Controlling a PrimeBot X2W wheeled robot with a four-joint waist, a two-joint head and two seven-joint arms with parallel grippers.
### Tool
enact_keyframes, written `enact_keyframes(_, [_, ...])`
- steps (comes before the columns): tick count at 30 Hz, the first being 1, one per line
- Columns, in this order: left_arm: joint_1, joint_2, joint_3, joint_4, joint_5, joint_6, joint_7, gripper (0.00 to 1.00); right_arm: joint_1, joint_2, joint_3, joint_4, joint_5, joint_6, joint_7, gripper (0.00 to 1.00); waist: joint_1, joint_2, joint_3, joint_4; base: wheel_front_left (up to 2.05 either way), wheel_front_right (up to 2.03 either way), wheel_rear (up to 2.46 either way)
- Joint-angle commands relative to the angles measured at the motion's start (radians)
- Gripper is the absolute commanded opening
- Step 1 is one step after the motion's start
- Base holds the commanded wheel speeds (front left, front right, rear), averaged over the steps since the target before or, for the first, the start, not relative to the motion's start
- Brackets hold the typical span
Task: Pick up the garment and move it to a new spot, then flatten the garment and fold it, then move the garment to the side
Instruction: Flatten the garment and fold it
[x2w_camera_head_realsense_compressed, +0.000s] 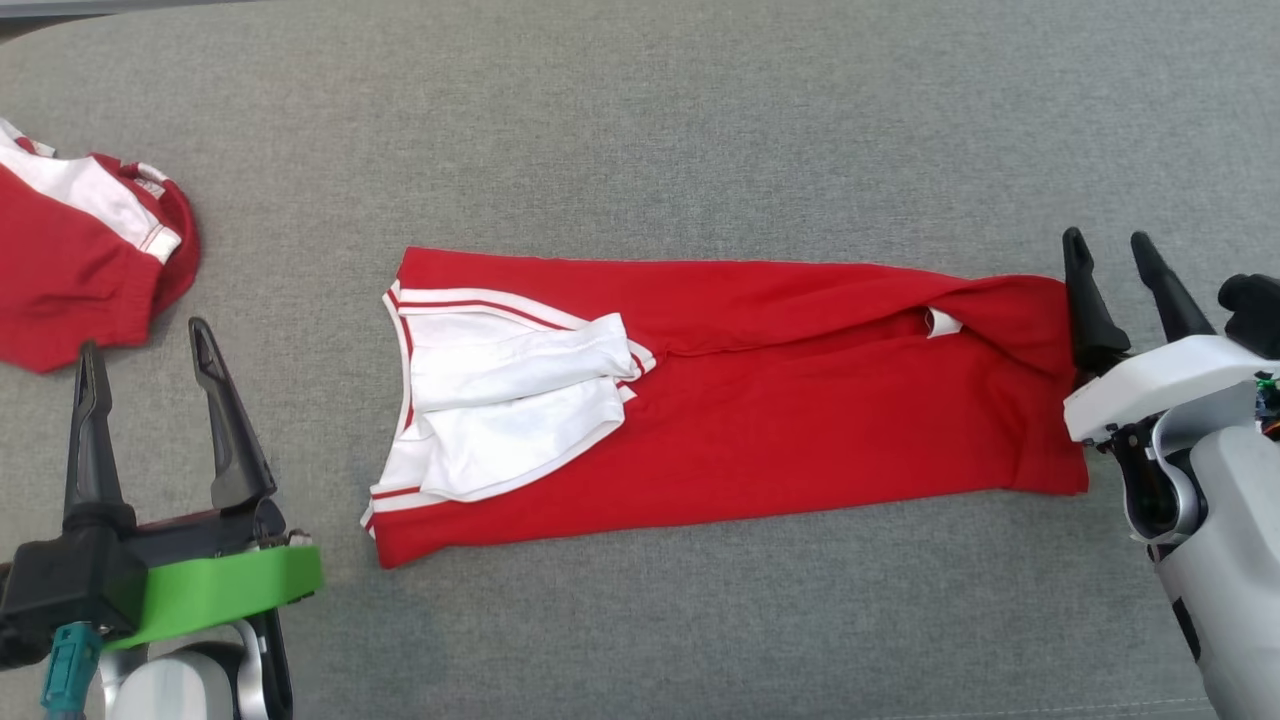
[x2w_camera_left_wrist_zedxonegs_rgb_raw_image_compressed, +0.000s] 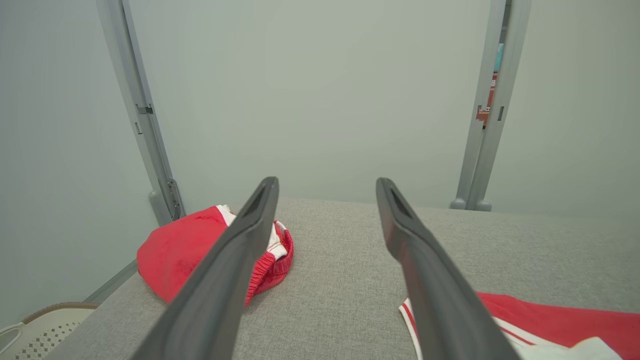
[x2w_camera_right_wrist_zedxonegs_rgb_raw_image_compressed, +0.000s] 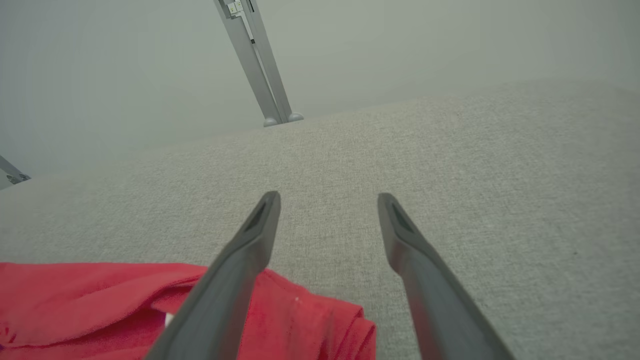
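Observation:
A red garment (x2w_camera_head_realsense_compressed: 760, 400) with white sleeves and red-and-white trim lies folded lengthwise across the middle of the grey surface, its white sleeves (x2w_camera_head_realsense_compressed: 500, 410) tucked at the left end. My right gripper (x2w_camera_head_realsense_compressed: 1108, 240) stands open at the garment's right end, its left finger over the cloth's edge, nothing between the fingers. In the right wrist view the garment's red corner (x2w_camera_right_wrist_zedxonegs_rgb_raw_image_compressed: 300, 320) lies under the left finger. My left gripper (x2w_camera_head_realsense_compressed: 145, 345) is open at the lower left, apart from the garment; the left wrist view catches the trimmed edge (x2w_camera_left_wrist_zedxonegs_rgb_raw_image_compressed: 550, 320).
A second red and white garment (x2w_camera_head_realsense_compressed: 70, 260) lies bunched at the far left edge, also the bunched garment (x2w_camera_left_wrist_zedxonegs_rgb_raw_image_compressed: 200, 250) in the left wrist view. Grey metal posts (x2w_camera_left_wrist_zedxonegs_rgb_raw_image_compressed: 145, 115) stand behind the surface. A pale basket (x2w_camera_left_wrist_zedxonegs_rgb_raw_image_compressed: 40, 325) sits below the left edge.

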Motion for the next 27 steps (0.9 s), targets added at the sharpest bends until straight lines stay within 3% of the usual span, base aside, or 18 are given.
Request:
enact_keyframes(1, [0.022,-0.008,0.015,0.007,0.019,-0.007,0.001,1.0,-0.015,0.009,0.004,0.043,0.02,-0.001,0.006,1.0,0.0001,0.0,0.005,0.006,0.0,0.0,0.0])
enact_keyframes(8, [0.042,-0.023,0.048,0.057,0.065,-0.011,0.001,1.0,-0.009,0.028,0.088,0.191,0.071,-0.001,0.032,1.0,0.0001,0.0,0.003,0.014,0.0,0.0,0.0])
enact_keyframes(17, [0.037,-0.025,0.03,0.097,0.106,-0.02,0.001,1.0,0.049,0.061,0.182,0.254,0.144,-0.001,0.035,1.0,0.0001,0.0,-0.005,0.011,0.0,0.0,0.0])
enact_keyframes(19, [0.032,-0.025,0.024,0.108,0.119,-0.02,0.001,1.0,0.065,0.074,0.21,0.254,0.161,0.0,0.05,0.38,0.0001,0.0,-0.007,0.012,0.0,0.0,0.0])
enact_keyframes(20, [0.031,-0.025,0.02,0.114,0.126,-0.019,0.001,1.0,0.067,0.079,0.221,0.25,0.17,0.0,0.05,0.14,0.0001,0.0,-0.008,0.012,0.0,0.0,0.0])
enact_keyframes(21, [0.029,-0.025,0.021,0.116,0.128,-0.016,0.001,1.0,0.068,0.081,0.229,0.247,0.176,0.0,0.048,0.0,0.0001,0.0,-0.009,0.01,0.0,0.0,0.0])
enact_keyframes(27, [0.045,-0.024,0.03,0.136,0.139,-0.013,0.001,1.0,0.022,0.031,0.199,0.251,0.219,-0.002,0.011,0.0,0.0001,0.0,-0.027,-0.015,0.0,0.0,0.0])
